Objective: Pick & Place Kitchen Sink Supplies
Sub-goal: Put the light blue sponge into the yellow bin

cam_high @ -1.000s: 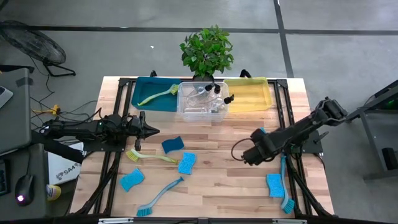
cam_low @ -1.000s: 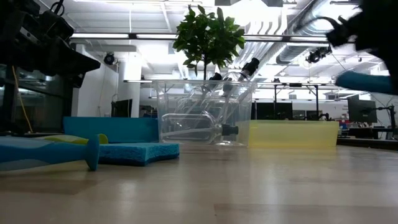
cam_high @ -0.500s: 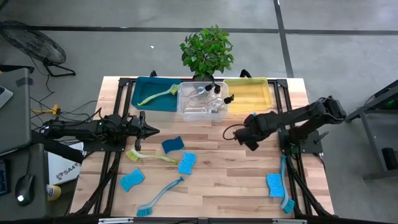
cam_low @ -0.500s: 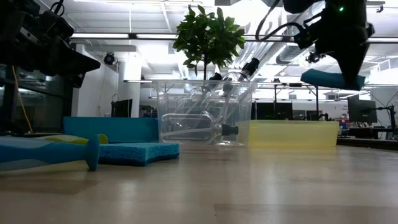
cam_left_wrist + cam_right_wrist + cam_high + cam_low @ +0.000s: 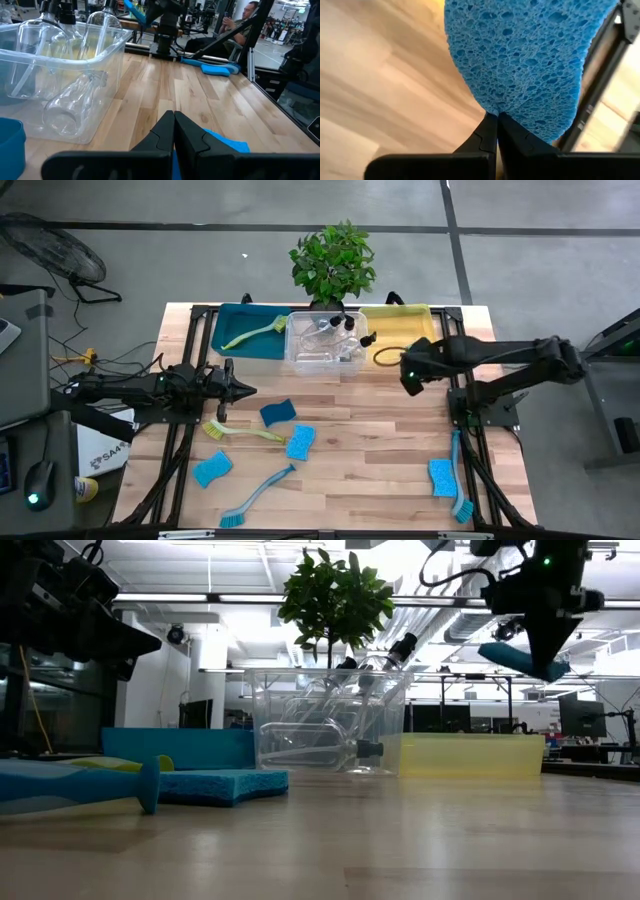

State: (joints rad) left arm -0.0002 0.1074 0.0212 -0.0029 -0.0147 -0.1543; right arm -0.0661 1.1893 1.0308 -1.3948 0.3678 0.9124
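The right claw [image 5: 408, 370] is clenched on a blue sponge [image 5: 525, 60], held above the surface beside the yellow bin [image 5: 405, 332]. The clear bin [image 5: 322, 356] holds pump bottles [image 5: 335, 328]; the teal bin [image 5: 232, 326] holds a yellow-green dish brush [image 5: 254, 332]. The left claw [image 5: 243, 390] hangs clenched, empty.

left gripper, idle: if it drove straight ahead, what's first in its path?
Likely nothing on the table. The left gripper, shut, points across bare wood between the clear bin and a sponge; farther along is the right gripper. Depth is unclear.
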